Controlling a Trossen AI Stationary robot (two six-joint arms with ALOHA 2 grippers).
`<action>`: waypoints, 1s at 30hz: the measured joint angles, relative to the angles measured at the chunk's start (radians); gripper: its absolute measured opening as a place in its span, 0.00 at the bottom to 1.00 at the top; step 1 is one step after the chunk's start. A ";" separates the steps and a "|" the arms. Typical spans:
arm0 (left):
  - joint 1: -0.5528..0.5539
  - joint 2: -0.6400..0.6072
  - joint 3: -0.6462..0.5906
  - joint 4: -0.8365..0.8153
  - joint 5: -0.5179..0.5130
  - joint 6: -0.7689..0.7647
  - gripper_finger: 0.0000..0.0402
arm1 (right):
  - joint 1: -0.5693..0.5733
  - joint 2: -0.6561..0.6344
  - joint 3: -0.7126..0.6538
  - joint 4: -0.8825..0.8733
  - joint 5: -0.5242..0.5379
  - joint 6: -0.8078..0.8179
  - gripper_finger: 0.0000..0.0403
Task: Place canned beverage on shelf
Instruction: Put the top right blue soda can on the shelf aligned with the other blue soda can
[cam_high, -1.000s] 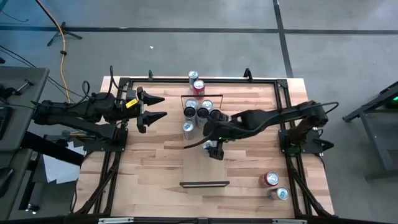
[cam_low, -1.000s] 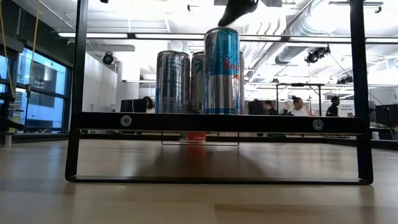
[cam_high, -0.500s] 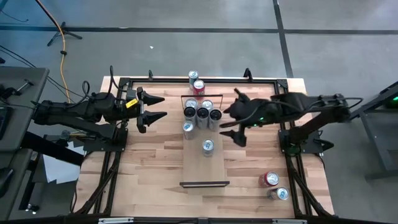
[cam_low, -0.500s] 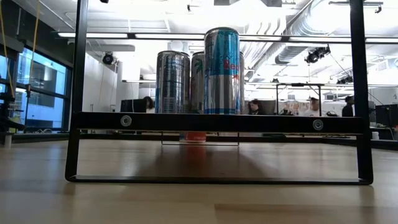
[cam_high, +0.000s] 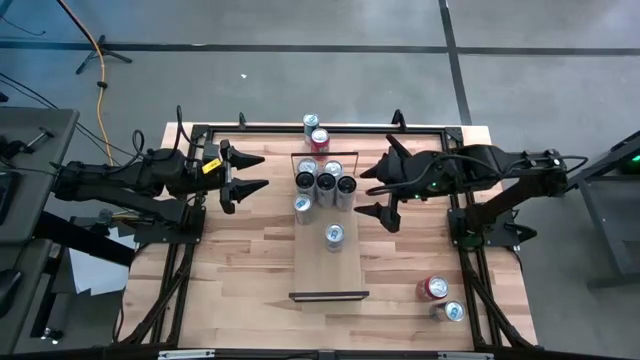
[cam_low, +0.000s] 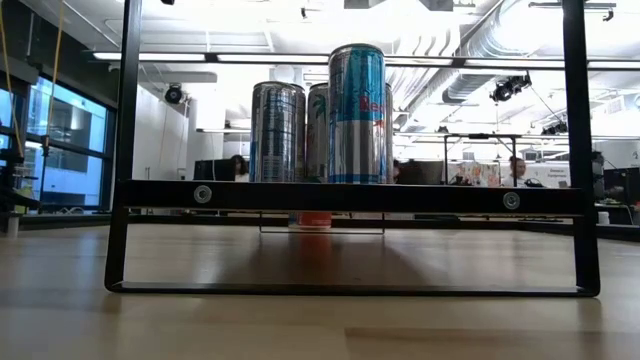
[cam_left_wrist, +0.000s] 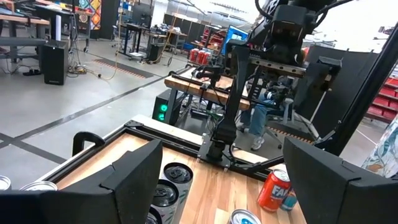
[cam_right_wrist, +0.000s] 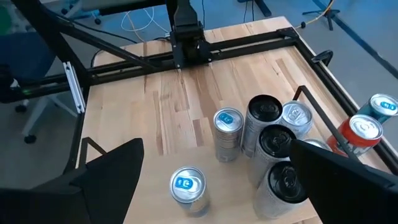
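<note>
One more can (cam_high: 334, 234) had just landed on the shelf (cam_high: 328, 272): a second earlier the right claw (cam_high: 385, 189) was down over it, and by now it had let go and pulled back toward its own side, fingers spread wide and empty. So that placement looked done, I'd guess. Smooth silver cylinder with a blue tab, upright on the pale wood plank with thin black rails, apart from the cluster. Left claw (cam_high: 247, 175) waited open by the table (cam_high: 230, 290) edge.
</note>
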 joint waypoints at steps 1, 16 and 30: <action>0.000 0.000 0.000 0.000 0.000 0.000 0.73 | 0.000 0.000 0.000 0.000 0.000 0.007 0.96; 0.000 0.000 0.000 0.000 0.000 -0.001 0.73 | -0.007 0.010 0.000 0.016 -0.021 -0.371 0.96; 0.000 0.000 0.000 0.002 0.000 -0.001 0.73 | -0.013 0.107 -0.001 0.107 -0.102 -0.784 0.96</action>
